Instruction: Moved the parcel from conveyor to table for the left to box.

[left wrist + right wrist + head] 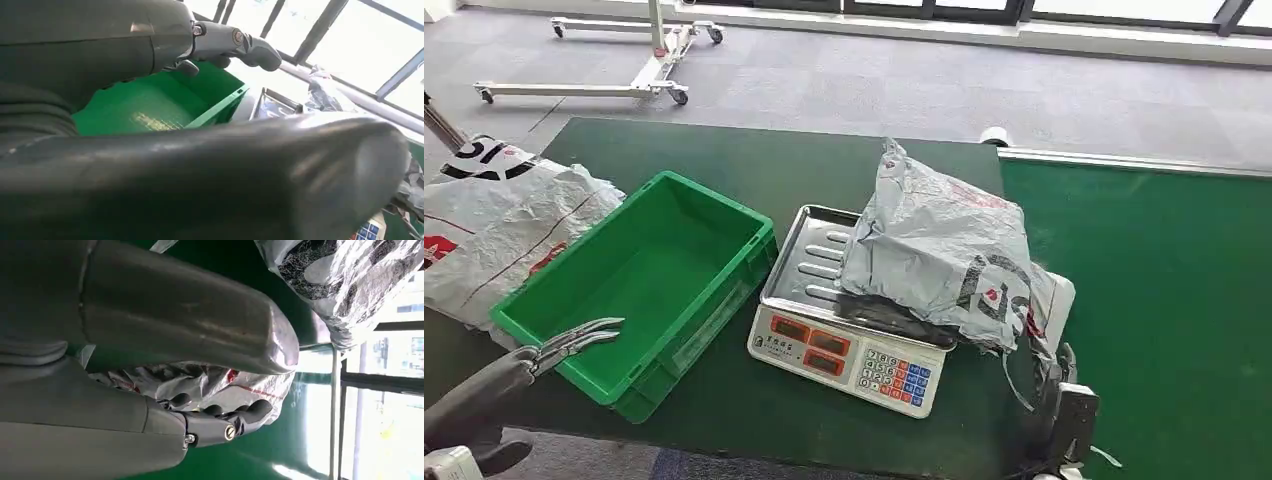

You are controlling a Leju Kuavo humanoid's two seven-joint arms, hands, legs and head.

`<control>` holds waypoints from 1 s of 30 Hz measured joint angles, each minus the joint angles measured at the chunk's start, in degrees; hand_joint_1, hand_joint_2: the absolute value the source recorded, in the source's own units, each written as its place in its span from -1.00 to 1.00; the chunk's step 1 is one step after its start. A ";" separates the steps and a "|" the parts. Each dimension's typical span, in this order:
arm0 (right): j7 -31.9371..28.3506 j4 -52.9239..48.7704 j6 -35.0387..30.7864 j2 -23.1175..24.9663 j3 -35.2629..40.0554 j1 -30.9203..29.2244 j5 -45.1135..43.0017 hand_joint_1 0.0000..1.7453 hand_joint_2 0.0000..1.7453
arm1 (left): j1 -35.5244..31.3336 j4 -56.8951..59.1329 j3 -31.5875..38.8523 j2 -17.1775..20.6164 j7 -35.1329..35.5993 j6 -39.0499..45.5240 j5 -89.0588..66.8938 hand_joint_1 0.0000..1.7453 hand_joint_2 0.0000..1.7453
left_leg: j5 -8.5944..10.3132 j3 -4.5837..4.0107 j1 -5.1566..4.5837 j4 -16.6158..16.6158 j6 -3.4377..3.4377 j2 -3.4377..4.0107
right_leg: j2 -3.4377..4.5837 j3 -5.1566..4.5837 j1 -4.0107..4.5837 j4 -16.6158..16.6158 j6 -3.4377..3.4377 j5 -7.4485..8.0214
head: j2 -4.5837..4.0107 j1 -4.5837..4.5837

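The grey plastic parcel (939, 250) lies on the steel pan of a weighing scale (814, 262) in the middle of the green table. My right hand (1064, 395) is at the table's near edge, by the parcel's near right corner. In the right wrist view, crumpled parcel film (210, 382) sits between the thumb and the curled fingers (225, 415), so the hand holds that edge. My left hand (574, 345) hovers over the near left corner of the green box (639, 285), fingers stretched out and holding nothing. The left wrist view shows the box's empty inside (150, 107).
A large white bag (494, 225) with red and black print lies left of the box. The green conveyor belt (1144, 290) runs along the right, with a metal rail at its far side. A wheeled metal frame (624, 60) stands on the carpet beyond the table.
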 measured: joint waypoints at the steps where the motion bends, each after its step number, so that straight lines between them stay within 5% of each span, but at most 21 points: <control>1: 0.00 0.00 0.00 0.00 0.00 0.00 0.00 -1.00 -1.00 | 0.00 0.00 0.04 -0.07 0.00 0.00 -0.02 -1.00 -1.00 | 0.00 0.00 0.00 0.00 0.00 0.00 | 0.00 0.00 0.00 0.00 0.00 0.00 | 0.00 0.00; 30: 0.00 0.02 -0.02 0.02 0.00 -0.04 -0.02 -1.00 -1.00 | 0.00 0.00 0.07 -0.63 -0.02 0.00 -0.22 -1.00 -1.00 | 0.00 0.00 0.00 0.00 0.00 0.00 | 0.00 0.00 0.00 0.00 0.00 0.00 | 0.00 0.00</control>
